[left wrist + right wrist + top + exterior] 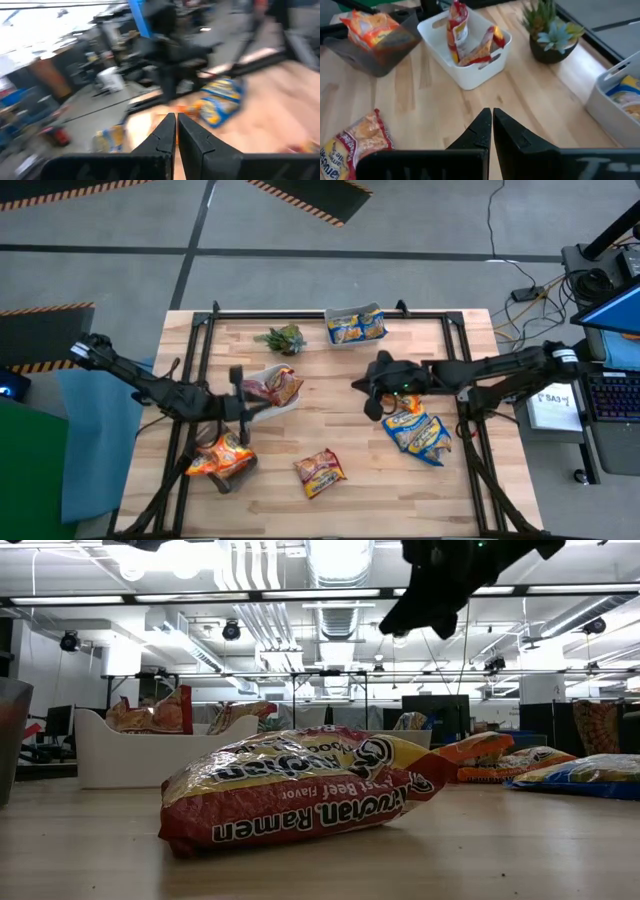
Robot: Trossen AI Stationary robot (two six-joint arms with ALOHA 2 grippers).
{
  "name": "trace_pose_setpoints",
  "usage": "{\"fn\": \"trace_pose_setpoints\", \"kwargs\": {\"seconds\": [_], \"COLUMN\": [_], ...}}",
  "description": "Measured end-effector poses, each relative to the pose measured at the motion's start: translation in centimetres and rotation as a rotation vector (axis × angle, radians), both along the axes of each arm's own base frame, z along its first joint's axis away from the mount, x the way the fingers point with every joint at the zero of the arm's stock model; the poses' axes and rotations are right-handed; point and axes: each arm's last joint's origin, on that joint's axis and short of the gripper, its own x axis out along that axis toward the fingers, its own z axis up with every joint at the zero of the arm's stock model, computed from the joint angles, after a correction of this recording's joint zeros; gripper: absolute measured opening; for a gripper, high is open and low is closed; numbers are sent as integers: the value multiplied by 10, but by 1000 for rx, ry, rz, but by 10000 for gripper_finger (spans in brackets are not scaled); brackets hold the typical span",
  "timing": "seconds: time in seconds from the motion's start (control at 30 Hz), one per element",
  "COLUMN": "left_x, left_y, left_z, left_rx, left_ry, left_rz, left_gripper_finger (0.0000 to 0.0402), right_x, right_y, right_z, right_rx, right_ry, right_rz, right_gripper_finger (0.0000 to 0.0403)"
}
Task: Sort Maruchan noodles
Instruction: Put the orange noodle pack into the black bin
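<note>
My table (330,370) carries three tubs: a white tub (270,392) with dark red packets (278,387) upright in it, a grey tub (222,462) of orange packets (220,454) and a light-grey tub (355,326) of blue-yellow packets (356,330). A heap of loose blue-yellow packets (420,432) lies at my right, one dark red packet (319,471) lies alone near the front edge, and a small plant (283,338) stands near the light-grey tub. My right gripper (491,126) hangs clenched and empty above the table's middle, beside that heap, and my left gripper (176,131), also clenched on nothing, is beside the white tub.
</note>
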Motion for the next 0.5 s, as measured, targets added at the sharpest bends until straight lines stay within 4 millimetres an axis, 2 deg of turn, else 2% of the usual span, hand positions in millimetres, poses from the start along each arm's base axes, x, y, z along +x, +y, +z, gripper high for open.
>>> {"fn": "trace_pose_setpoints", "kwargs": {"seconds": [0.27, 0.5], "left_x": [-2, -6], "left_y": [-7, -3], "left_z": [-18, -29], "left_rx": [21, -30], "left_ry": [189, 314], "left_rz": [-340, -312], "left_gripper_finger": [0, 0], "right_x": [-7, -5], "right_y": [-1, -2], "right_z": [7, 5], "right_rx": [-8, 4], "right_ry": [-37, -34], "right_rz": [-1, -15], "right_gripper_finger": [9, 9]}}
